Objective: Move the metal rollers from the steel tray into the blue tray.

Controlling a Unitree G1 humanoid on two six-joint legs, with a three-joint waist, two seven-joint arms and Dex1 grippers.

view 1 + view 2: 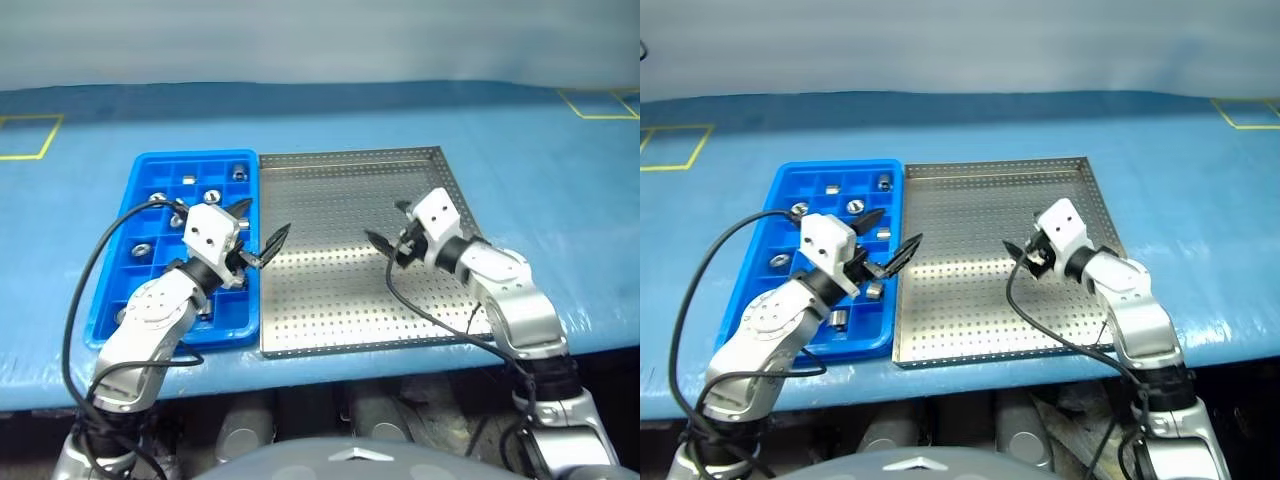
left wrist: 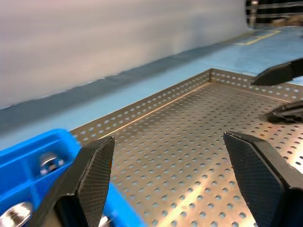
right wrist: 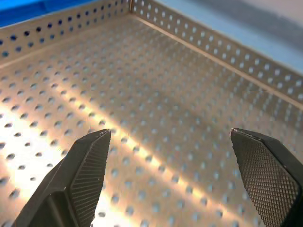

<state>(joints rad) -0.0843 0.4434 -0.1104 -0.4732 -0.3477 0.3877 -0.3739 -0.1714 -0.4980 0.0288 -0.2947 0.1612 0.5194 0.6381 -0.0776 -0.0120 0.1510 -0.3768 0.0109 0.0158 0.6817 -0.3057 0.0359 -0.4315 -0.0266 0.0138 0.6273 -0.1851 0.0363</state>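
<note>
Blue table covering [image 1: 560,180] carries both trays side by side. Note the rollers [image 1: 211,196] sit in blue tray [image 1: 150,165] compartments, beside your left gripper [image 1: 262,232] (jaws wide). Your right gripper [image 1: 388,226], also wide, hovers over the steel tray [image 1: 330,300].

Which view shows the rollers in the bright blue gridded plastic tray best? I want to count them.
The right eye view: the shiny metal rollers sit spread across the blue tray, though the left gripper hides some compartments. The left eye view shows much the same. The left wrist view catches a blurred few at one corner.
</note>
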